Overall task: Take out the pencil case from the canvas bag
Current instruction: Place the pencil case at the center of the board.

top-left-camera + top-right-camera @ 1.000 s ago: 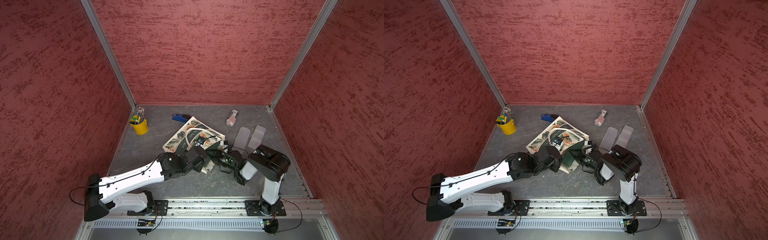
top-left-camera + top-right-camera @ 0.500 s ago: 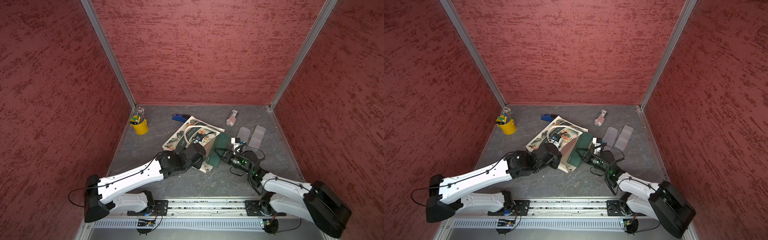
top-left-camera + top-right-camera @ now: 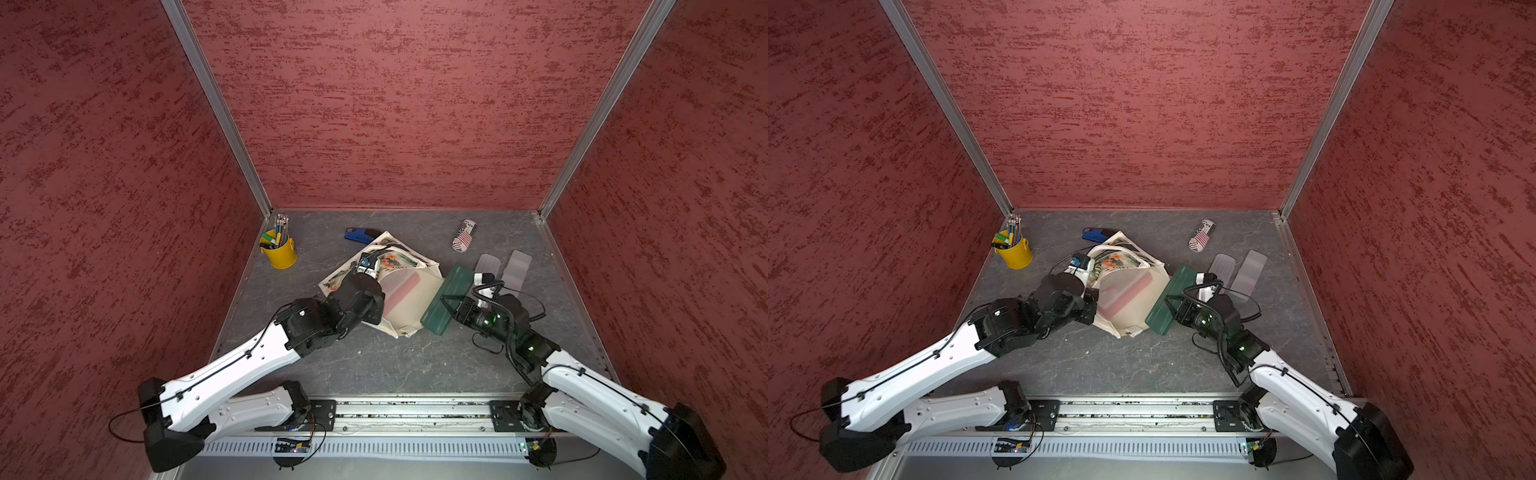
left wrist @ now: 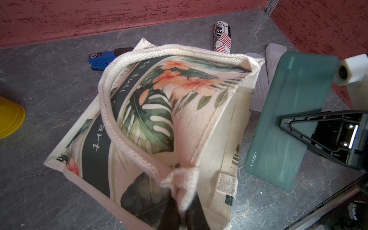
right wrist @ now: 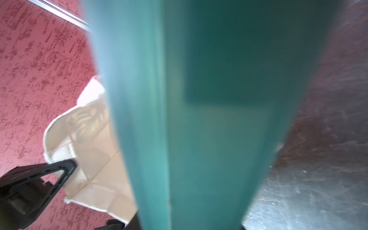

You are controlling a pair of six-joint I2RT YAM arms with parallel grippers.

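We've got the left fingers pinched tight on a handle of the canvas bag, which lies on the counter. The right fingers clamp the teal pencil case (Nusign branded), fully outside, just beside the bag's mouth.

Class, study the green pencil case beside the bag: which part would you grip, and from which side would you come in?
Clamp the pencil case across its two broad flat faces, near mid-length, coming over the long edge away from the bag. It is a long, thin slab, so probably only its thickness fits the jaws; the right tool grips it so.
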